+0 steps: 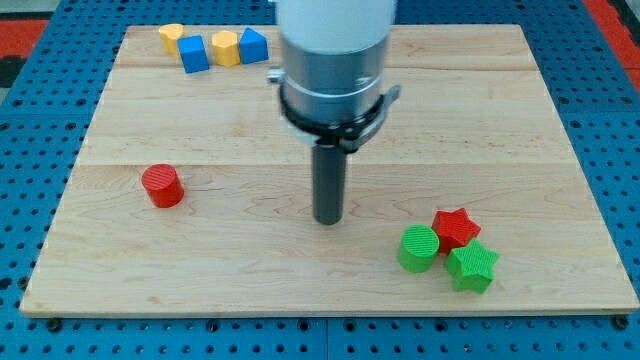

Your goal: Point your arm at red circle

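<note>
The red circle (162, 186) is a short red cylinder at the view's left on the wooden board (200, 280). My tip (328, 221) is the lower end of a dark rod under the white and grey arm. It stands near the board's middle, well to the right of the red circle and slightly lower in the view. It touches no block.
A green circle (419, 248), a red star (456, 227) and a green star (472, 266) cluster at the lower right. A yellow block (171, 37), a blue cube (194, 54), a yellow block (226, 47) and a blue block (253, 45) line the top left.
</note>
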Available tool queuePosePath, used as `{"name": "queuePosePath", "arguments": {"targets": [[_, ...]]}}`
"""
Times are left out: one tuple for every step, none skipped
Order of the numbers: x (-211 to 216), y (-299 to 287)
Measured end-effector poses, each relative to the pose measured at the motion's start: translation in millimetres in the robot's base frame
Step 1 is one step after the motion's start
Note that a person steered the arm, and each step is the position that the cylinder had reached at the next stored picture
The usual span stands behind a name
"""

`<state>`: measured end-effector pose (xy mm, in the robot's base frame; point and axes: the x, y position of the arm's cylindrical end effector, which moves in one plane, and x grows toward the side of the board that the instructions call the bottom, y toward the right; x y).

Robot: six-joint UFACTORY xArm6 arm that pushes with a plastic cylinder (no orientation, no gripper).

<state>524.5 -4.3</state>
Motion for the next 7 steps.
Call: {"name": "queuePosePath", "arguments": {"targets": [[27, 52], [49, 90], [41, 97], [38, 97], [43, 97], [63, 44], [46, -32]]}}
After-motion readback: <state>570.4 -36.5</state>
